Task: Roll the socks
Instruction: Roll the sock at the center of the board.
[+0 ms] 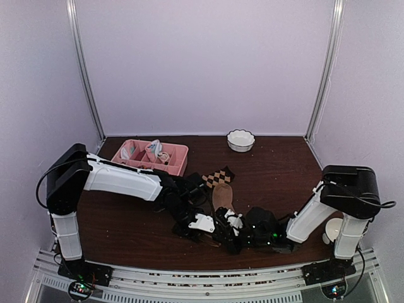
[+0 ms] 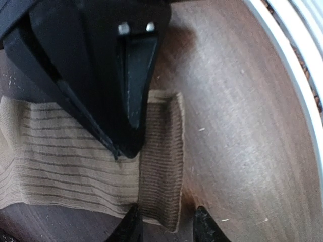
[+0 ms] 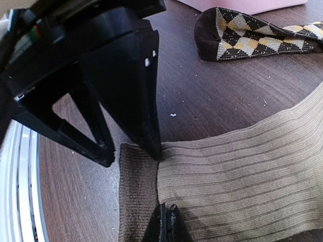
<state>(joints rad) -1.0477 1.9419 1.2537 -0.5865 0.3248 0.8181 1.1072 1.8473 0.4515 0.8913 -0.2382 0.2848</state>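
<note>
Your left pincer point(image 2: 166, 228): partly open, grips nothing, one tip each side of cuff point(image 2: 161, 166) of tan sock point(image 2: 75, 161). Your right pincer point(image 3: 166, 222): shut tight, tips down on same sock, right where cuff starts (can't tell if cloth is pinched). Sock lies flat on worktop point(image 2: 242, 126) under both pincers. Other one, brown diamond sock point(image 3: 237, 38), lies past right pincer.
</note>
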